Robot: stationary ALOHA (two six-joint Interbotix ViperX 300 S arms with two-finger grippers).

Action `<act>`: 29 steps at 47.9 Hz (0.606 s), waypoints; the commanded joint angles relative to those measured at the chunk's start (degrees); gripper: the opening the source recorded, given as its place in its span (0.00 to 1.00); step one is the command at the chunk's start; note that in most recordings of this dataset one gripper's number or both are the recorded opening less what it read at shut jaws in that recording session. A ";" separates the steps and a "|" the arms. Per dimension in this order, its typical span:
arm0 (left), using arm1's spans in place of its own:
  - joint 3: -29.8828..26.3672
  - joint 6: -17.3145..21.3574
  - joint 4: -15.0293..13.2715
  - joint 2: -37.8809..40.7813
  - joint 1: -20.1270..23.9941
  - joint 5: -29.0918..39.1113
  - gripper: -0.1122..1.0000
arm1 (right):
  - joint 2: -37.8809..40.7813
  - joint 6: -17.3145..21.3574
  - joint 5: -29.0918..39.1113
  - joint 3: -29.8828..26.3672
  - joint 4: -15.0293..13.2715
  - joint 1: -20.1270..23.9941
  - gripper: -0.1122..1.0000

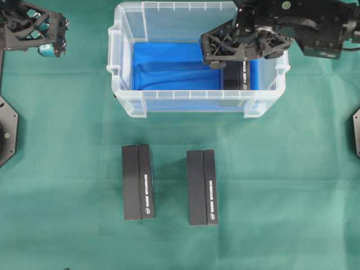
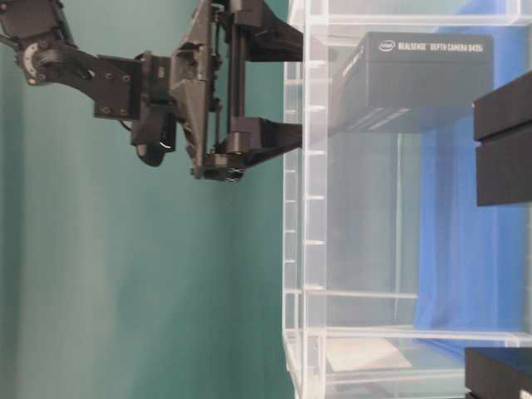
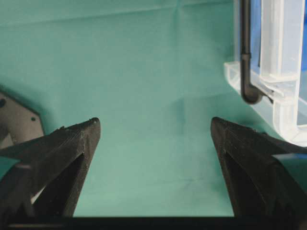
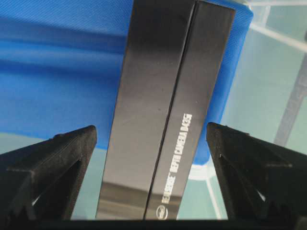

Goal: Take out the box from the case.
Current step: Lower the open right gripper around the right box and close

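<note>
The right gripper (image 1: 222,53) hangs wide open over the black box (image 4: 163,110) lying on the blue cloth (image 1: 169,64) in the case (image 1: 126,104) (left gripper (image 3: 153,158) open too, off to the side), so it should sink straight down, one jaw each side, then squeeze.

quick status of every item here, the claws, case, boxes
left claw: open, empty, over the cloth beside the case
right claw: open, straddling the box in the case
case: uncovered
box in the case: not gripped
two boxes: lying outside the case
</note>
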 commanded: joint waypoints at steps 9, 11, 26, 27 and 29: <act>-0.62 -0.18 0.00 -0.62 -1.41 -0.18 0.97 | 0.26 -0.09 -1.67 0.62 -0.26 -0.53 0.93; -0.70 -0.18 0.00 -0.62 -1.41 -0.18 0.97 | 0.44 -0.09 -2.11 0.88 -0.26 -0.53 0.93; -0.62 -0.18 0.00 -0.62 -1.41 -0.18 0.97 | 2.11 -0.09 -5.54 2.64 -0.26 -1.14 0.93; -0.62 -0.18 0.00 -0.53 -1.41 -0.18 0.97 | 2.29 -0.09 -5.89 2.64 -0.26 -1.23 0.93; -0.62 -0.18 0.00 -0.53 -1.41 -0.18 0.97 | 2.55 -0.09 -6.24 2.90 -0.26 -1.32 0.93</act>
